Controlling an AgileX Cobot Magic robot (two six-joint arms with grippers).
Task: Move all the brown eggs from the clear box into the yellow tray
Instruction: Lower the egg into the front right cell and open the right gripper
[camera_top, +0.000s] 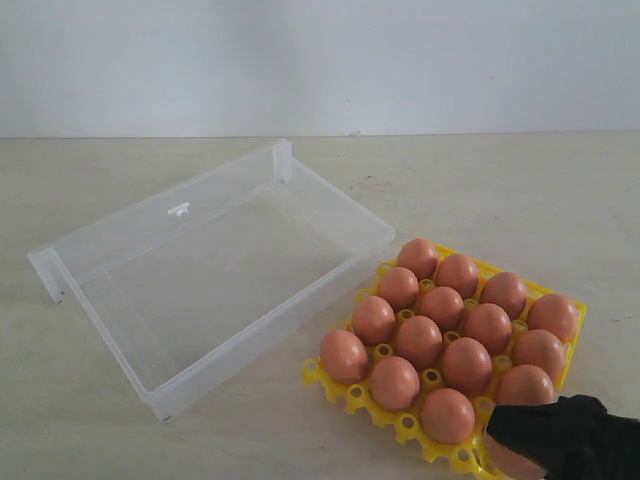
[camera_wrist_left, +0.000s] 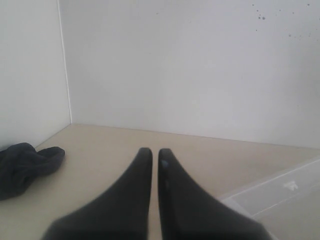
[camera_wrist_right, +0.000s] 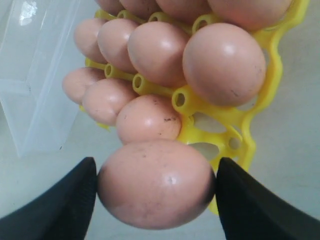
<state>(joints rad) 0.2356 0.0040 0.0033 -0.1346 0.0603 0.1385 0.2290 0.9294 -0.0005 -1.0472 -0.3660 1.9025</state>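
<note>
- Your right claw (camera_wrist_right: 156, 169) is clenched on one brown egg (camera_wrist_right: 157, 186). A black finger (camera_wrist_right: 60, 205) presses against each side, and the egg lies sideways between them.
- The held egg is at an outer corner of the yellow tray (camera_top: 352, 393), just beside the last filled cup. You cannot tell whether it rests in a cup or hangs just above it.
- In the exterior view, this claw is a black shape at the lower right. It covers that corner of the tray, and a sliver of pink shell shows beneath it.
- The other brown eggs (camera_top: 440, 307) fill the tray in close rows. Each stands in its own round cup, with yellow pegs between neighbours.
- The clear box (camera_top: 215, 270) lies on the pale desk (camera_top: 520, 190) to the left of the tray, set at an angle. You see straight through to its bare floor. One corner comes very near the tray, but whether they touch is unclear.
- Your left claw (camera_wrist_left: 155, 152) is clenched on nothing. Its two dark fingers are drawn together with only a thin slit between them. It hangs over the desk, facing a white wall.
- In the left wrist view, a dark crumpled cloth (camera_wrist_left: 25, 167) lies on the desk near the wall corner. An edge of the box shows on the opposite side.
</note>
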